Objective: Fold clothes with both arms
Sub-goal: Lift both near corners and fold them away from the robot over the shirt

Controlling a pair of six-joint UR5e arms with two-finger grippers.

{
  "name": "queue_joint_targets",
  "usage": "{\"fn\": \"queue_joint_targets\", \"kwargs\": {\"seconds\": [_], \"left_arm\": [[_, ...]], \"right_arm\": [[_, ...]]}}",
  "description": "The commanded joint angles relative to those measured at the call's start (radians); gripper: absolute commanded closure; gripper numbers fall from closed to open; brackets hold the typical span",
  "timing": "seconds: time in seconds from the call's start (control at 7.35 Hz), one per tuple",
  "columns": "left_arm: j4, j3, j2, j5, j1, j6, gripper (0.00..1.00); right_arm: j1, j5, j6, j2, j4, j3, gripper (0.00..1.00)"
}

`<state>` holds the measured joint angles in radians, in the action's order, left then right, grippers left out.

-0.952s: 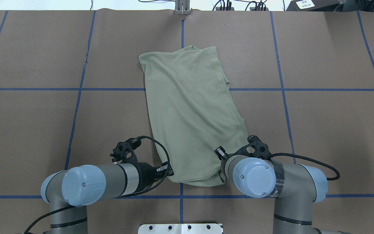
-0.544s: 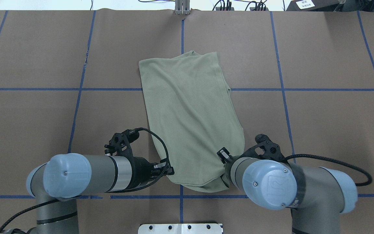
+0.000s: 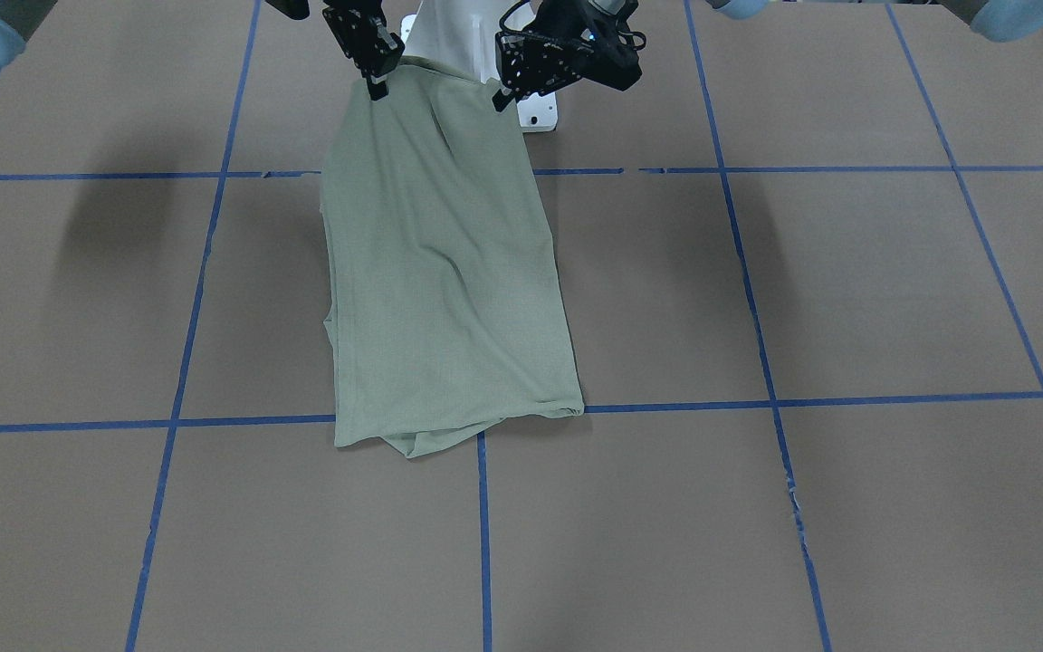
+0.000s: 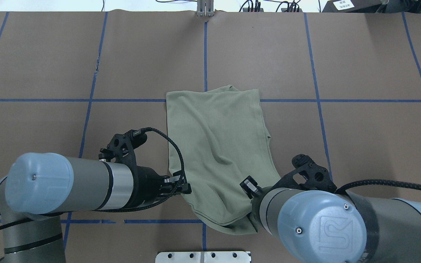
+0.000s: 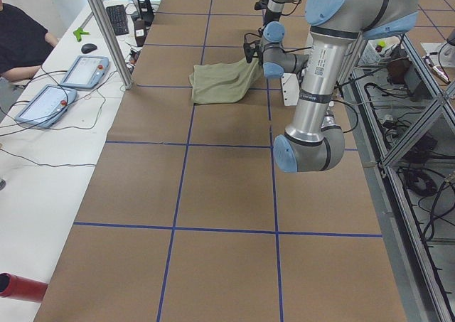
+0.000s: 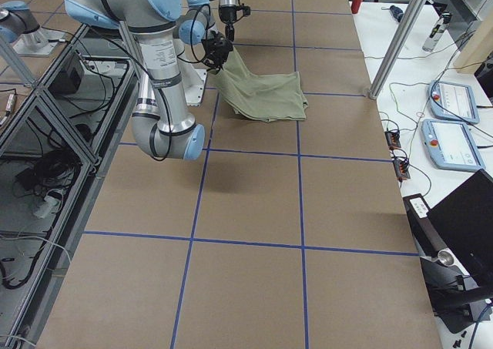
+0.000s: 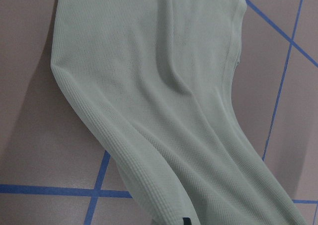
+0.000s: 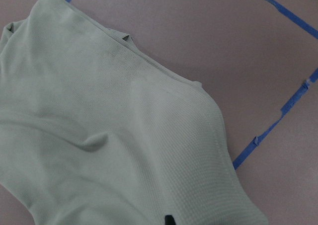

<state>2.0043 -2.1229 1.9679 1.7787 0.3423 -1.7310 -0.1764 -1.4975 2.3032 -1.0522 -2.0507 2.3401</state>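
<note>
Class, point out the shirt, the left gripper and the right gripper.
shirt (image 3: 440, 290), front-facing view, middle of the cloth.
left gripper (image 3: 502, 98), front-facing view, between its fingertips on a shirt corner.
right gripper (image 3: 377, 88), front-facing view, between its fingertips.

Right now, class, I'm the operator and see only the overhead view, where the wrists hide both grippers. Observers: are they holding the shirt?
Observer: Yes. The front-facing view shows the left gripper and the right gripper each pinching a corner of the shirt.
Operator: Is that end off the table?
Observer: Yes. In the right side view it hangs raised, sloping down to the table.
Operator: Anyone nearby?
Observer: The left side view shows a person at the desk beyond the table.
</note>
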Motion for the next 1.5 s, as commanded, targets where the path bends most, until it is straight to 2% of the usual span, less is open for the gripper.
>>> {"fn": "queue_joint_targets", "kwargs": {"seconds": [0.0, 0.14, 0.27, 0.41, 0.54, 0.68, 0.82, 1.09, 1.22, 1.36], "left_arm": [[-0.088, 0.027, 0.076, 0.010, 0.114, 0.083, 1.00], [-0.117, 0.070, 0.118, 0.077, 0.176, 0.140, 1.00], [-0.117, 0.137, 0.150, 0.106, 0.223, 0.187, 1.00], [-0.114, 0.200, 0.167, 0.107, 0.247, 0.241, 1.00], [-0.111, 0.263, 0.196, 0.107, 0.285, 0.287, 1.00], [-0.107, 0.343, 0.234, 0.107, 0.300, 0.315, 1.00], [-0.101, 0.422, 0.253, 0.102, 0.302, 0.353, 1.00], [-0.012, 0.553, 0.265, 0.097, 0.302, 0.375, 1.00], [0.048, 0.628, 0.273, 0.097, 0.302, 0.386, 1.00], [0.077, 0.673, 0.275, 0.097, 0.302, 0.399, 1.00]], "right_arm": [[-0.087, -0.003, -0.074, 0.044, -0.008, -0.051, 1.00], [-0.139, -0.007, -0.115, 0.078, -0.003, -0.106, 1.00], [-0.200, -0.044, -0.192, 0.101, 0.056, -0.173, 1.00], [-0.266, -0.102, -0.247, 0.101, 0.157, -0.256, 1.00], [-0.306, -0.116, -0.302, 0.106, 0.237, -0.337, 1.00], [-0.336, -0.116, -0.336, 0.144, 0.269, -0.416, 1.00], [-0.354, -0.118, -0.361, 0.212, 0.290, -0.544, 1.00], [-0.377, -0.116, -0.389, 0.248, 0.497, -0.791, 1.00], [-0.391, -0.116, -0.422, 0.253, 0.583, -0.877, 1.00], [-0.399, -0.118, -0.448, 0.256, 0.593, -0.910, 1.00]]}}
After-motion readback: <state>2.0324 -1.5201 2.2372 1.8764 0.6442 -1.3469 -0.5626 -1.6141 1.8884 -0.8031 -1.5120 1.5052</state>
